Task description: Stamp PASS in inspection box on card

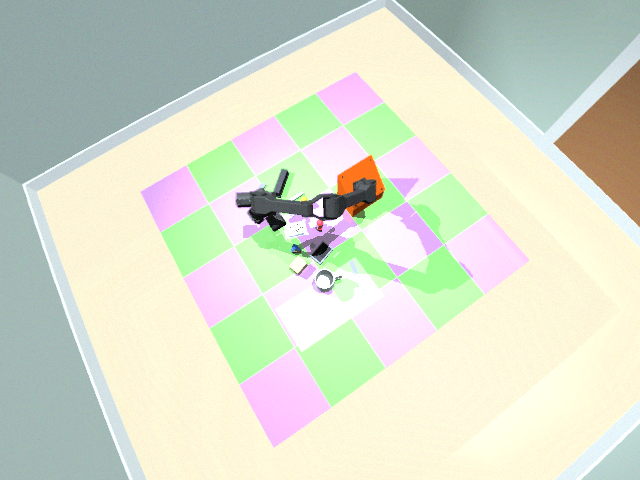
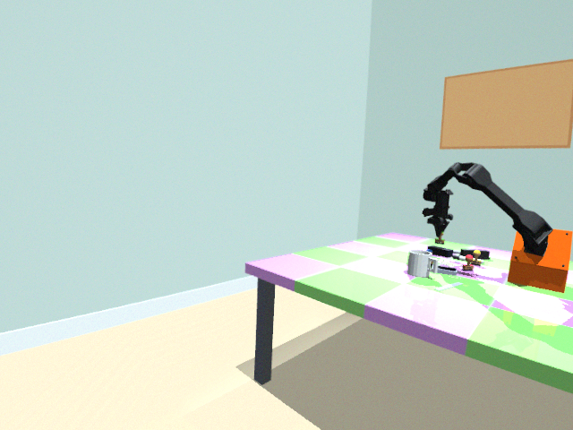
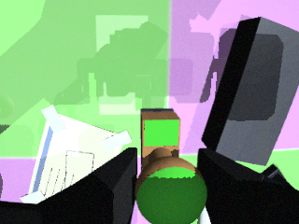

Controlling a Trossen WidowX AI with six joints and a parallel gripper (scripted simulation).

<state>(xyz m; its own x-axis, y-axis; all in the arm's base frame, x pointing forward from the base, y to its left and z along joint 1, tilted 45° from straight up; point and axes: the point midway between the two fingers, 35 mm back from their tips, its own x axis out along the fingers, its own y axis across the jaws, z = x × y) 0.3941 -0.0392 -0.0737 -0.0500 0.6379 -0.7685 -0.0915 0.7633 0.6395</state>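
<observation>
My gripper [image 2: 440,235] [image 3: 167,158] is shut on a stamp with a round green knob [image 3: 172,198] and a brown base with a green patch on top; no word is readable on it. The stamp [image 2: 440,241] hangs upright above the table. The white card [image 1: 296,228] [image 3: 100,135] is taped down, lower left of the stamp in the wrist view. An outlined box and dark lines show on it; my left finger hides its lower part, and I see no clear print in the box. The black ink pad [image 1: 321,251] [image 2: 447,270] is open, away from the gripper.
A red-knobbed stamp [image 1: 319,223] [image 2: 469,259], a yellow-knobbed one [image 2: 476,253] and a blue object [image 1: 295,249] stand around the card. A grey mug [image 1: 317,287] [image 2: 419,264] and tan block [image 1: 298,265] are beyond the pad. A dark block [image 3: 252,89] lies right of the held stamp.
</observation>
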